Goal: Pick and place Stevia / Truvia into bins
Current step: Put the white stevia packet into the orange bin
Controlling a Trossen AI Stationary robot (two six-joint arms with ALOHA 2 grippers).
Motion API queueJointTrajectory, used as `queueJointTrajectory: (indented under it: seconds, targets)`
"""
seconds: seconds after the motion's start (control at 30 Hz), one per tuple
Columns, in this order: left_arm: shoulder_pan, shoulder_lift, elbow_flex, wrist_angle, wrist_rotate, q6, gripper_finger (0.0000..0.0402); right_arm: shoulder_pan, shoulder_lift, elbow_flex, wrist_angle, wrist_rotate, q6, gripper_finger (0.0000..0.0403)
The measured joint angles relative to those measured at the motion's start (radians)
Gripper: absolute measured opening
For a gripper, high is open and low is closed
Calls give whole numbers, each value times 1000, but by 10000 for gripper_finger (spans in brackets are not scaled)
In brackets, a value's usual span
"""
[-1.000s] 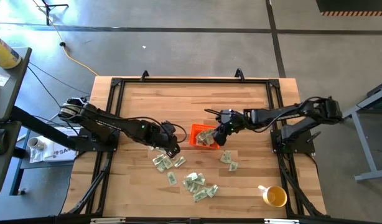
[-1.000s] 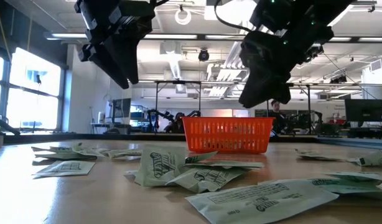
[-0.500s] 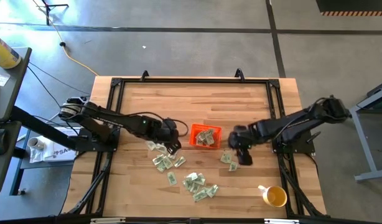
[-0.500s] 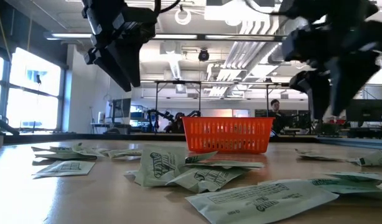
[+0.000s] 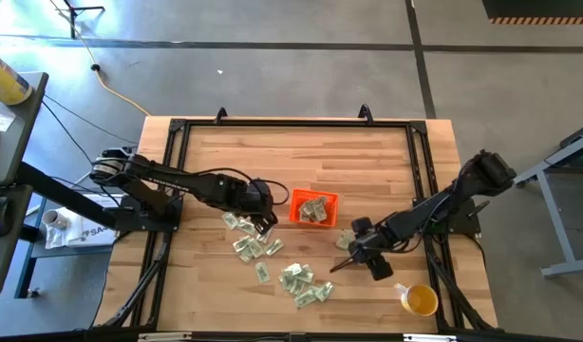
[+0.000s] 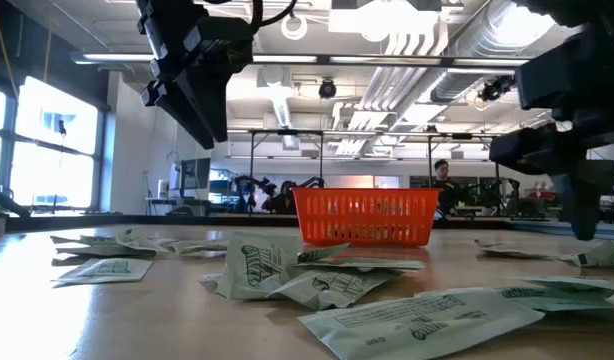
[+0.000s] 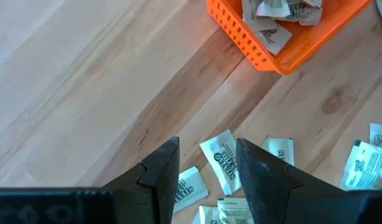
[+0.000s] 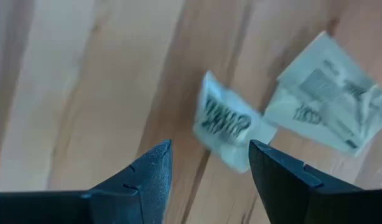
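Dark printed logos on the pale green packets [image 7: 223, 163], too small and tilted to make out with certainty. Similar blurred print on the packet [image 8: 227, 127] between the right wrist fingers. Print on the low-view packets [image 6: 257, 266] likewise unreadable. No other legible text.

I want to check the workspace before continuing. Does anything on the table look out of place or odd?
Nothing looks damaged. Many sweetener packets lie scattered loose on the wooden table, some overlapping or crumpled, and only a few are inside the orange bin. A yellow cup stands apart near the table's corner.
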Motion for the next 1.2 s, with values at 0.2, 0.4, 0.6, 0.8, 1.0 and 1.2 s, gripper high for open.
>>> queueJointTrajectory:
  seconds: [0.2,0.4,0.6,0.8,1.0,1.2]
  targets:
    - [0,0,0,0,0,0,193,2,55,0,80,28,58,204]
    - [0,0,0,-1,13,-1,193,0,115,6,80,-30,129,174]
    - [0,0,0,-2,20,-1,193,1,110,5,60,-27,221,87]
    - [0,0,0,-7,20,2,193,3,54,-2,6,-9,352,11]
    - [0,0,0,-6,30,5,193,-15,-72,-2,-51,104,483,19]
    - [0,-26,0,-1,31,10,193,-145,-177,-2,11,175,497,18]
